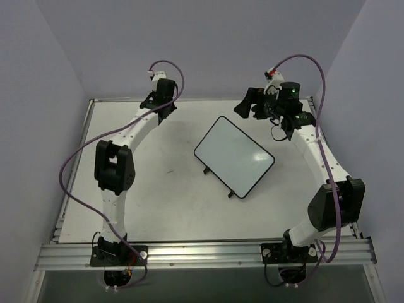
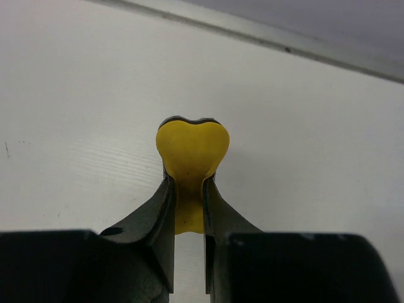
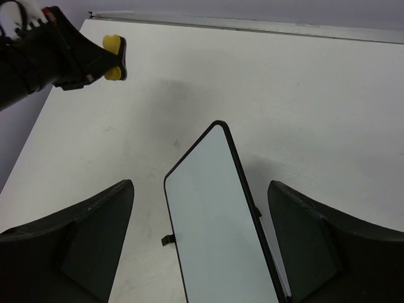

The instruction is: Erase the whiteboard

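Your left claw (image 2: 188, 186), upper left in the top view, is clamped on a small yellow pad (image 2: 192, 150), likely the eraser. Your right claw (image 1: 251, 106) hangs wide apart near the whiteboard (image 1: 233, 156), mid-frame on the counter (image 1: 158, 202). Nothing pins the board, so a wipe could skid it.

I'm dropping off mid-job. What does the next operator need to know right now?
Left end effector: shut on a small yellow piece, probably the wiper, over the table's far left, away from the board.
Right end effector: open and empty, held beyond the whiteboard's far edge, facing it.
Whiteboard: flat mid-table, turned at an angle, clips on its near-left edge.
Done: no writing shows on the board in these views.
Left: check it is clean up close; wipe if not.
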Controlling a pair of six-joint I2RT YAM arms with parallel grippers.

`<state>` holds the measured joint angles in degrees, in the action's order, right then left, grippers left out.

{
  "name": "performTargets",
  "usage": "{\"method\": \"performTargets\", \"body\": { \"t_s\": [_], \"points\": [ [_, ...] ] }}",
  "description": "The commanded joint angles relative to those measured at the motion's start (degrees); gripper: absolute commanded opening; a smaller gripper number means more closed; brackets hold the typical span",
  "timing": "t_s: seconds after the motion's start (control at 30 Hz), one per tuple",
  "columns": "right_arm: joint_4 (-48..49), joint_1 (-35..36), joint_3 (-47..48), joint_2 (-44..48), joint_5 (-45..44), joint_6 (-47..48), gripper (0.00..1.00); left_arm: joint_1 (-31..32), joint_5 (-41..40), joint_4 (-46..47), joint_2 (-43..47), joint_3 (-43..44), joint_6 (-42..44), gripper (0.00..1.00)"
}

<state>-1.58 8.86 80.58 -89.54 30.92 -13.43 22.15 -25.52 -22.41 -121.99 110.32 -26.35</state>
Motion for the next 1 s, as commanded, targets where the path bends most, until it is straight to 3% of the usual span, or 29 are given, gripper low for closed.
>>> {"method": "performTargets", "body": {
  "t_s": [0.0, 0.23, 0.47, 0.97],
  "points": [
    [-1.8, 0.7, 1.7, 3.1, -2.7, -0.2, 0.83, -0.7, 0.0, -12.2, -6.9, 8.6, -1.0, 0.06],
    [-1.6, 1.1, -0.2, 4.2, -4.5, 0.3, 0.83, -3.2, 3.9, -20.5, -18.1, 21.5, -1.4, 0.06],
    [-1.6, 1.1, -1.8, 4.6, -5.4, 1.0, 0.83, -4.1, 6.1, -22.3, -21.2, 24.7, -1.5, 0.11],
    [-2.8, 1.1, -2.0, 5.9, -6.1, 2.1, 0.83, -4.1, 6.5, -20.8, -19.3, 22.7, -1.2, 0.58]
  ]
}}
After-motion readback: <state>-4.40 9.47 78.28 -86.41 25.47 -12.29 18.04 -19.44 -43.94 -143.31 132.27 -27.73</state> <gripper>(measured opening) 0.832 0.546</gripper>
